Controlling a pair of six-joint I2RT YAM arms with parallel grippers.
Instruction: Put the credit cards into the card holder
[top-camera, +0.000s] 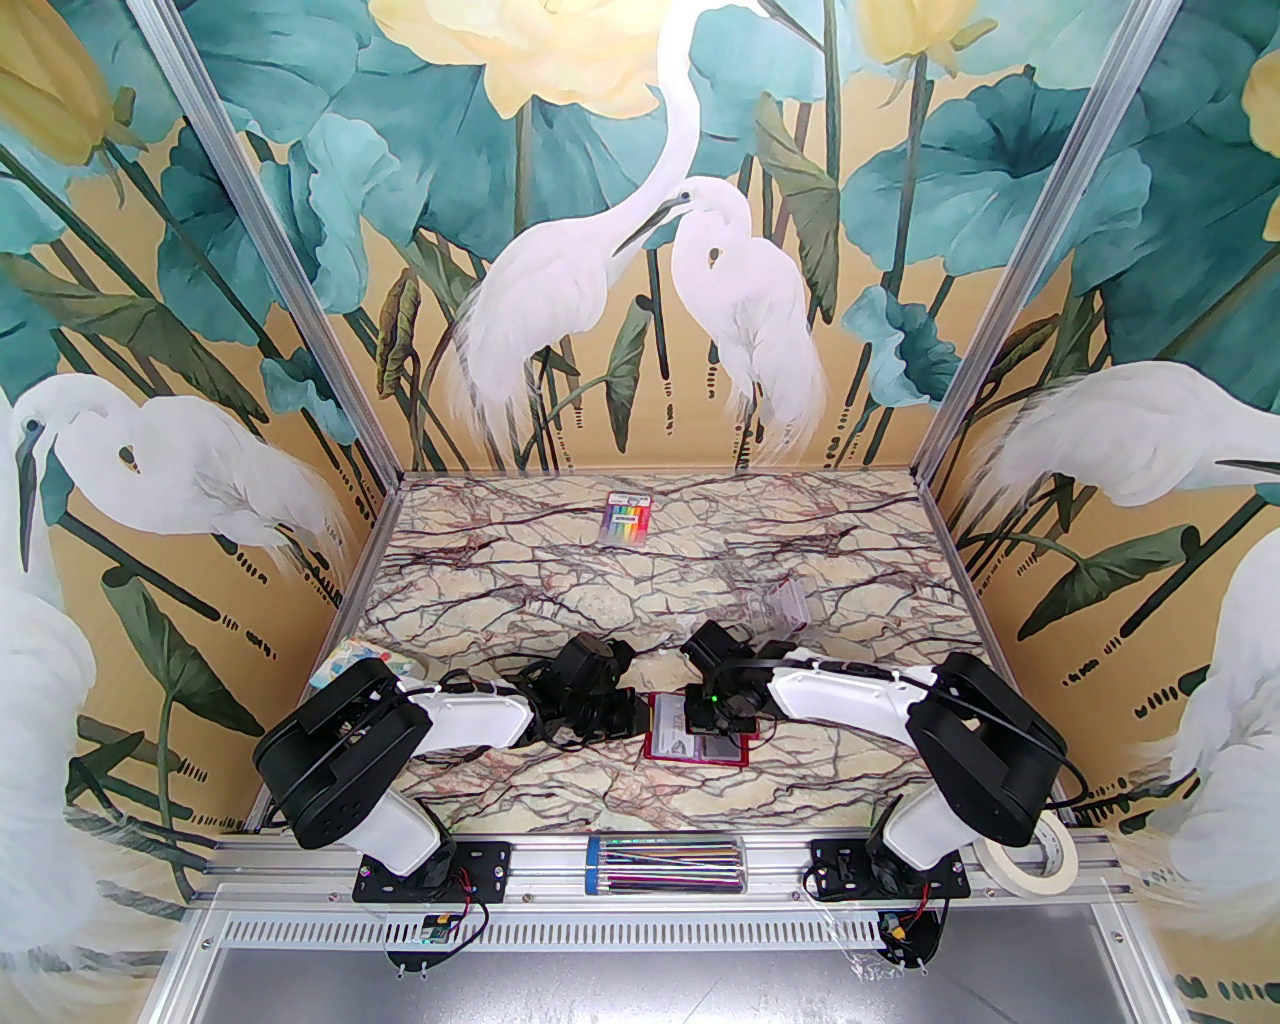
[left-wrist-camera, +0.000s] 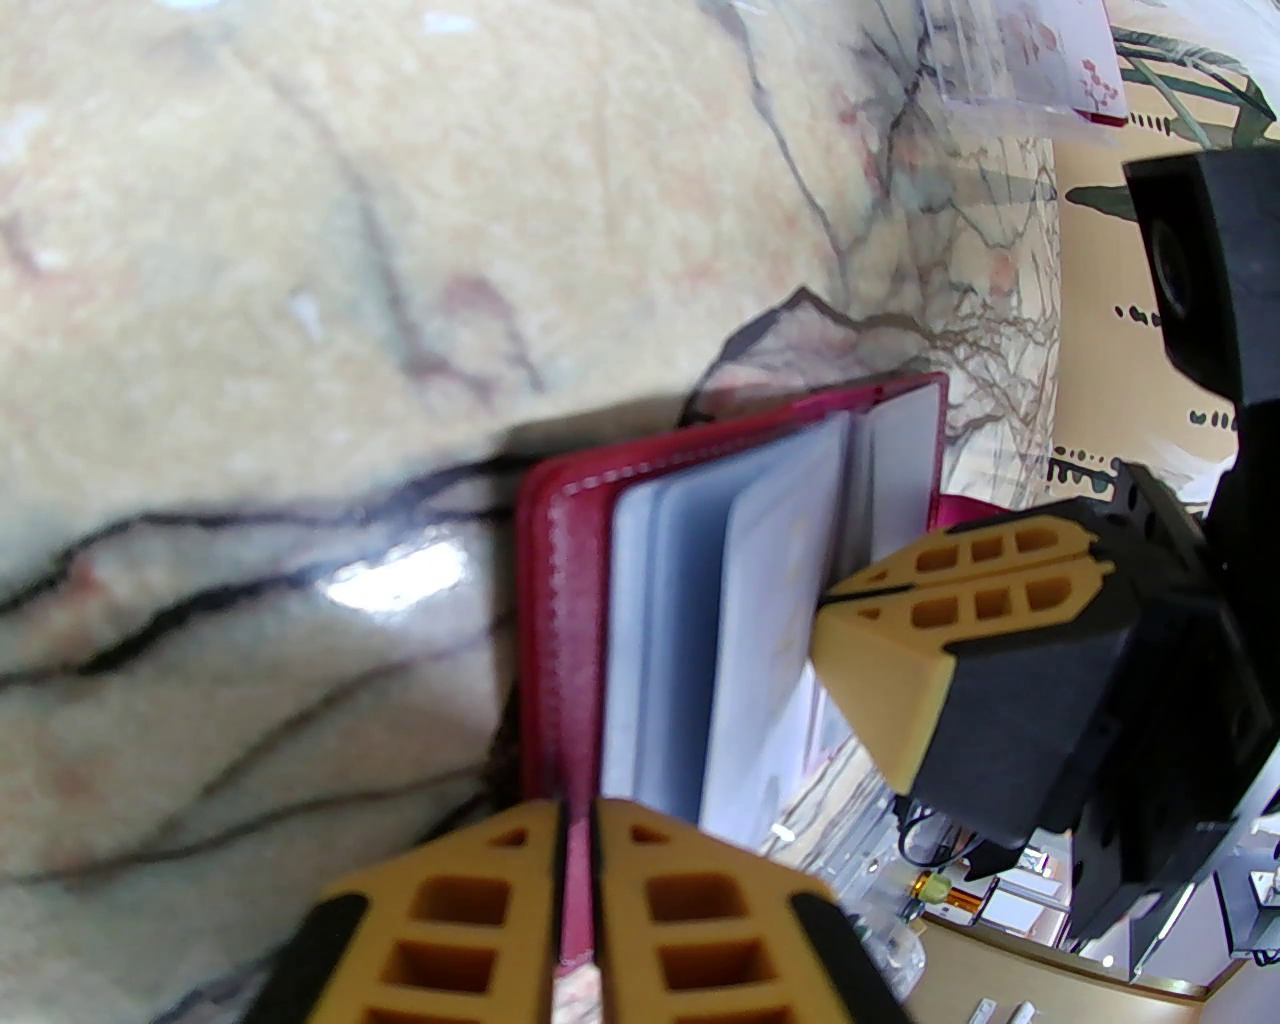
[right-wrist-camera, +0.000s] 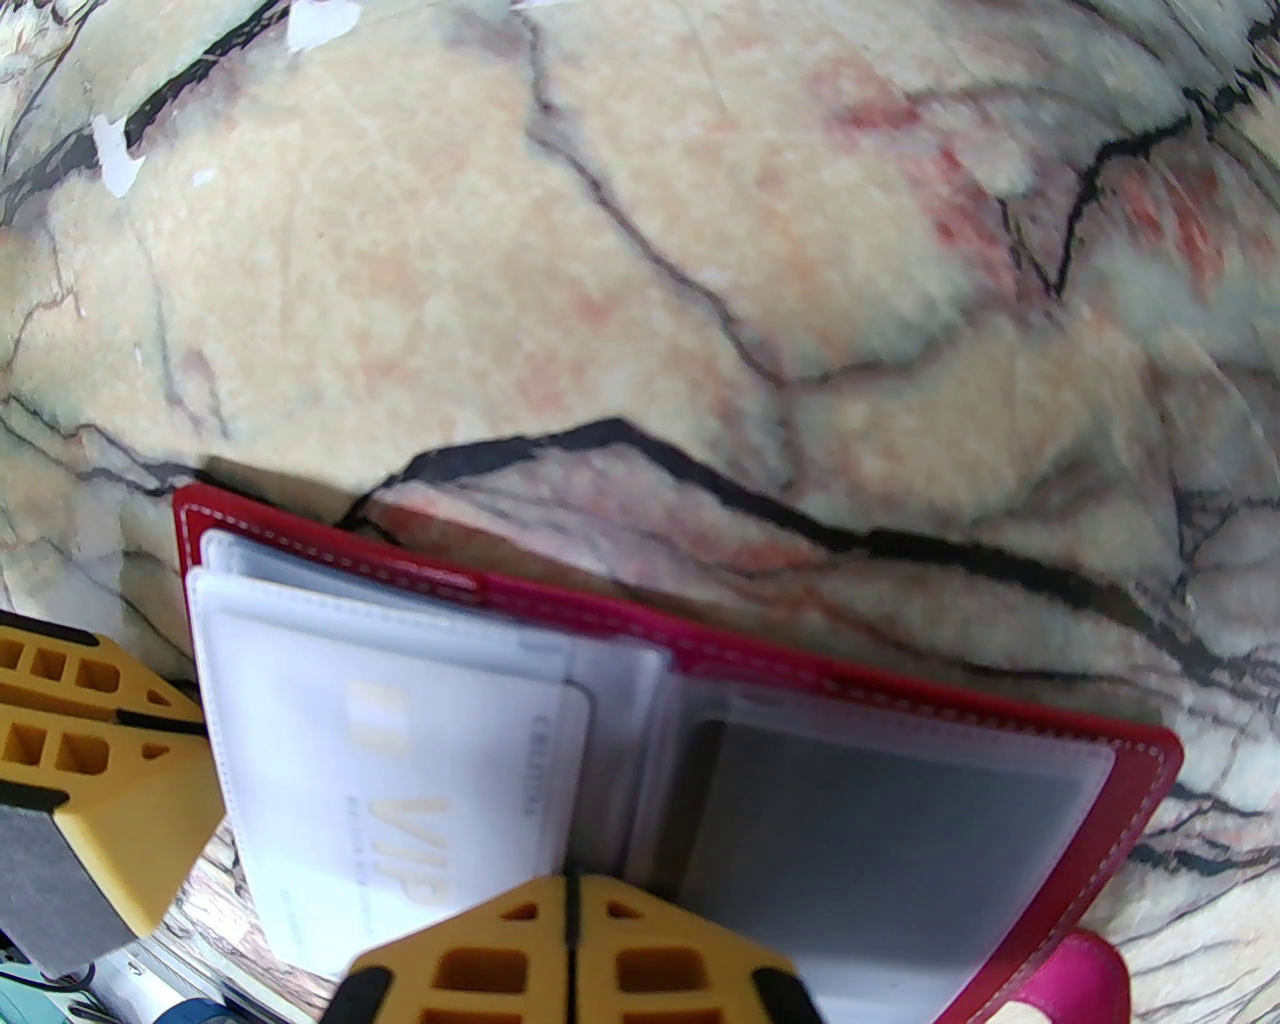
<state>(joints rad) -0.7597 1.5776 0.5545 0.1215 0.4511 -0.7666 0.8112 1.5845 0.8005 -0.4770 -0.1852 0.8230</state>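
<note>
Card holder (top-camera: 668, 738), dark red with pale stitching, lies open on the bench (top-camera: 620, 590), cover down and clear sleeves (left-wrist-camera: 680, 620) facing up. It sits between the two arms.

Contents: one pale card marked "VIP" in gold (right-wrist-camera: 400, 800) is inside a sleeve on the holder's left half. One dark grey card (right-wrist-camera: 880, 830) is inside a sleeve on its right half.

Left end effector (left-wrist-camera: 578, 815) pinches the holder's red cover at its left edge, the cover passing between the fingers. Right end effector (right-wrist-camera: 572, 885) is over the sleeves near the holder's spine, fingers pressed together. Whether a sleeve is caught between them cannot be told.

Surroundings: a clear plastic box (top-camera: 780, 605) is just beyond the holder, to its right. A rainbow-striped pack (top-camera: 627, 517) is well beyond the holder, at the far edge. A patterned square (top-camera: 375, 655) is well to the holder's left. A roll of tape (top-camera: 1035, 860) is nearer than the holder, far to its right.
</note>
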